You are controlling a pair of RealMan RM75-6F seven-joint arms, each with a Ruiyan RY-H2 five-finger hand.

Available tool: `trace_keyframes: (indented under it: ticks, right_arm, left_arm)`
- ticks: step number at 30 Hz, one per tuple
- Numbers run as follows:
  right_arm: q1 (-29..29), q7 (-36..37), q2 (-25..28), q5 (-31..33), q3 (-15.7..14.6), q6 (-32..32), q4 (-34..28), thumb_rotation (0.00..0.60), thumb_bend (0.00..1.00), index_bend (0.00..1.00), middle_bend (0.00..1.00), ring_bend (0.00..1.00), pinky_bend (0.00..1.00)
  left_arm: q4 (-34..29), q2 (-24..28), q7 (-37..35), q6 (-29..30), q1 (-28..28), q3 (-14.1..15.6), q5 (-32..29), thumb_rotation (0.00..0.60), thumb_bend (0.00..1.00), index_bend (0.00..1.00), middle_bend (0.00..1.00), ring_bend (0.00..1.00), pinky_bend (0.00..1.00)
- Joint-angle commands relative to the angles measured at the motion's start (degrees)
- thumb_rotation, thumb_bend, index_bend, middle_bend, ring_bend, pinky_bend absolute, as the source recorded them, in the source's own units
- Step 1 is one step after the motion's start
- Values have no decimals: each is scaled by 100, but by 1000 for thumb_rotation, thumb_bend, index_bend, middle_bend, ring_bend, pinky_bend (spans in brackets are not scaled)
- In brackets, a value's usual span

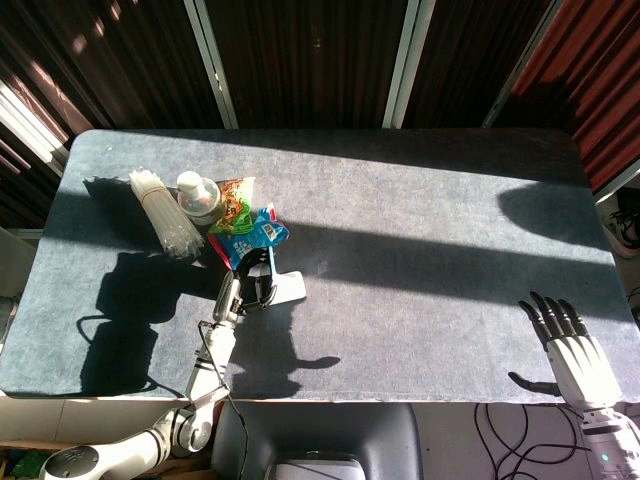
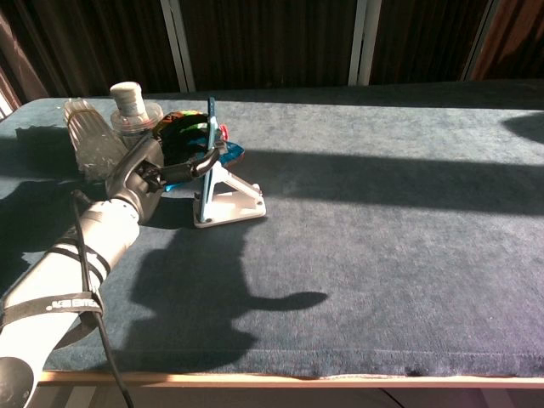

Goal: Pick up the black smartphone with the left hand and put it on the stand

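Holding smartphone point(image 2: 209, 144) upright on stand point(image 2: 228, 202), left robot hand point(image 2: 144, 174).

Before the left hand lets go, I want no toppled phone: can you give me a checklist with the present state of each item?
1. Smartphone on the white stand: ok, it stands on edge against the upright.
2. Lower edge seated in the stand's lip: cannot tell, the chest view shows it only edge-on.
3. Left hand in contact: ok, fingers reach the phone; firmness of grip cannot tell.
4. Stand flat on the table: ok, the base lies level.
5. Withdrawal path: not ok, snack packet, bottle and straw bundle crowd behind the hand.
6. Right hand clear: ok, open at the near table edge.
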Motion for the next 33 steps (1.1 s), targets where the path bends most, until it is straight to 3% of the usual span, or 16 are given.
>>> trace_keyframes:
  ticks: [1,9,17,24,33]
  right_arm:
    - [-10,26,0,-17,3,30,11,600,246,0,0,0,0]
    - [-17,62,10,-17,4,37,22,600,245,0,0,0,0]
    - [-25,84,27,-23,6,48,21,600,245,0,0,0,0]
    - [-30,78,26,-26,6,53,19,600,245,0,0,0,0]
    - [-28,70,20,-28,10,50,20,600,245,0,0,0,0]
  left_arm:
    - [-33,34,-83,-111,-18,-11,-45,600,348,380,607,292,54]
    - [30,-8,-17,-107,-48,3,-41,600,344,303,517,227,42]
    - [196,-73,-42,44,-74,20,38,600,342,70,178,21,11]
    - [281,-100,-13,123,-85,77,102,600,317,0,22,0,0]
    - [269,-53,49,412,-77,199,321,600,288,0,0,0,0]
